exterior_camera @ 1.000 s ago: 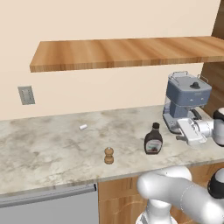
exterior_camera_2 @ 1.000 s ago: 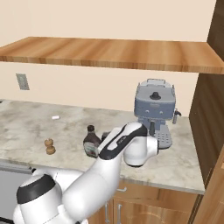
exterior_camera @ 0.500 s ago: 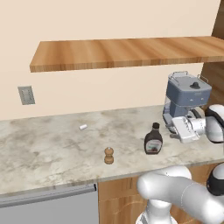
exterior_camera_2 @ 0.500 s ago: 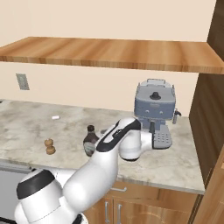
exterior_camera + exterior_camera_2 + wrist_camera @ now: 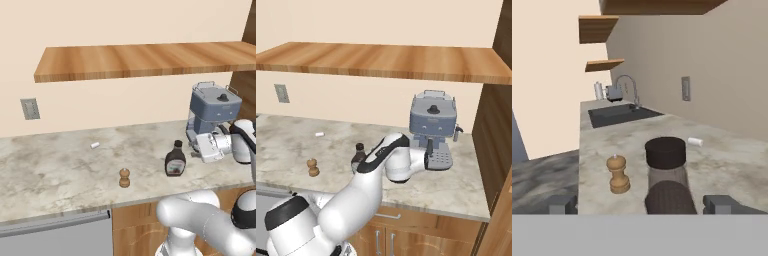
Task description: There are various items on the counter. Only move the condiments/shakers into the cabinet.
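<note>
syrup bottle (image 5: 667,175) bottom cut off between open hand (image 5: 644,204) fingertips.

The arm hides the lower right part of the bottle (image 5: 358,156) in the right base view — its cap, neck and upper body show. In the hand view its lower body (image 5: 668,192) is cut by the bottom edge. The white cylinder (image 5: 94,145) is too small to identify.
</note>
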You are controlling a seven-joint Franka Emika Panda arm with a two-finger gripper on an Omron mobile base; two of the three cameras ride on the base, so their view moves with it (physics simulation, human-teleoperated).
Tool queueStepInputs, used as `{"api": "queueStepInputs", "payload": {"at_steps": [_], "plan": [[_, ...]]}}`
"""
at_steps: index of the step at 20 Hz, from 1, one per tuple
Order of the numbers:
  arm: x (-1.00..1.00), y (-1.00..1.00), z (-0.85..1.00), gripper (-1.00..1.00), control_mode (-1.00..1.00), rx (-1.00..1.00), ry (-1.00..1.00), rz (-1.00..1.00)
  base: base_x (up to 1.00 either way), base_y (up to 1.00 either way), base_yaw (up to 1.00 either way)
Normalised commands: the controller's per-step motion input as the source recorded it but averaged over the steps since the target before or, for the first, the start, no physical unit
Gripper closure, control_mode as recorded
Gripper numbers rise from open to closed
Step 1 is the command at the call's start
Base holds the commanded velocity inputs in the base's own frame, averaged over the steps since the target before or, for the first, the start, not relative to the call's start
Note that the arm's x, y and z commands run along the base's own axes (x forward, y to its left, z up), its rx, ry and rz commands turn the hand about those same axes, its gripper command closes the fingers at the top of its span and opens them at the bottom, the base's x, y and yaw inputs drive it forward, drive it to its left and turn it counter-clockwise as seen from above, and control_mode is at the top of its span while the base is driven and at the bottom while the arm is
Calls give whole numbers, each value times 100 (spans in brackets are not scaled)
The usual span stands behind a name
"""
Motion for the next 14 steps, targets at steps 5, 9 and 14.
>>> {"api": "queueStepInputs", "payload": {"at_steps": [5, 9, 14], "plan": [[12, 31, -1, -100, -100, -1, 8, -3, 0, 0, 0], [21, 9, -5, -100, -100, -4, 10, -1, 0, 0, 0], [20, 0, -9, -100, -100, -2, 11, -2, 0, 0, 0]]}}
